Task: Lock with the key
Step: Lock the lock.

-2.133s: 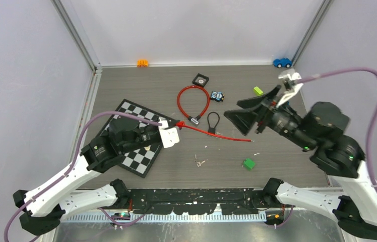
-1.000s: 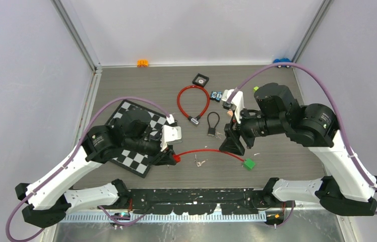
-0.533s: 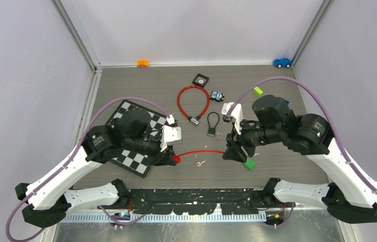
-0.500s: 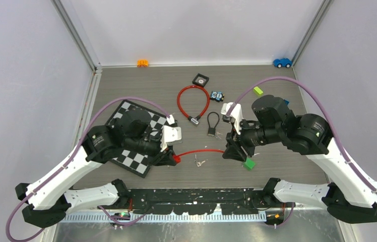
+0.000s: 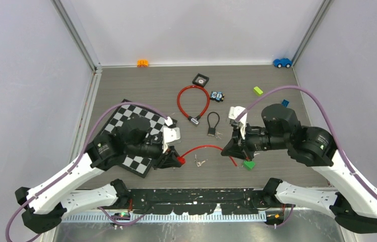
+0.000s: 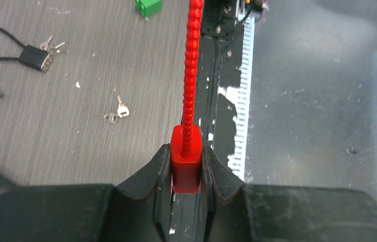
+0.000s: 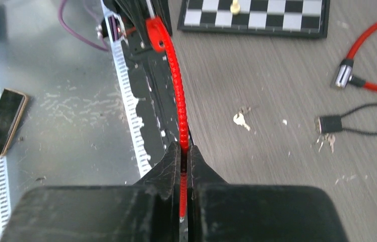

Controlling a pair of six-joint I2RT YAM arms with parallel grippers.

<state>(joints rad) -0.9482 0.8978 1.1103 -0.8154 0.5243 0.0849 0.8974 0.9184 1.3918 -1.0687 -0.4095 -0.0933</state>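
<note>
A red beaded strap lock [image 5: 204, 147] arches above the table between my two grippers. My left gripper [image 5: 176, 160] is shut on its red block head [image 6: 186, 171], and the strap [image 6: 190, 75] runs straight out from the jaws. My right gripper [image 5: 228, 149] is shut on the strap's thin free end [image 7: 176, 96]; the head [image 7: 154, 31] shows at the far end. A small pair of keys [image 5: 200, 163] lies loose on the table under the strap, also seen in both wrist views [image 6: 113, 113] [image 7: 240, 120].
A black cable padlock with keys [image 5: 212, 126] and a red cable loop lock [image 5: 193, 103] lie behind the strap. A chessboard [image 5: 131, 136] sits under the left arm. A green block [image 5: 249, 164] lies by the right gripper. Small toys lie along the back.
My right gripper has shut on the strap's free end, having come in from the back right. The strap now bows upward between the grippers. The left arm shifted toward the front and down.
</note>
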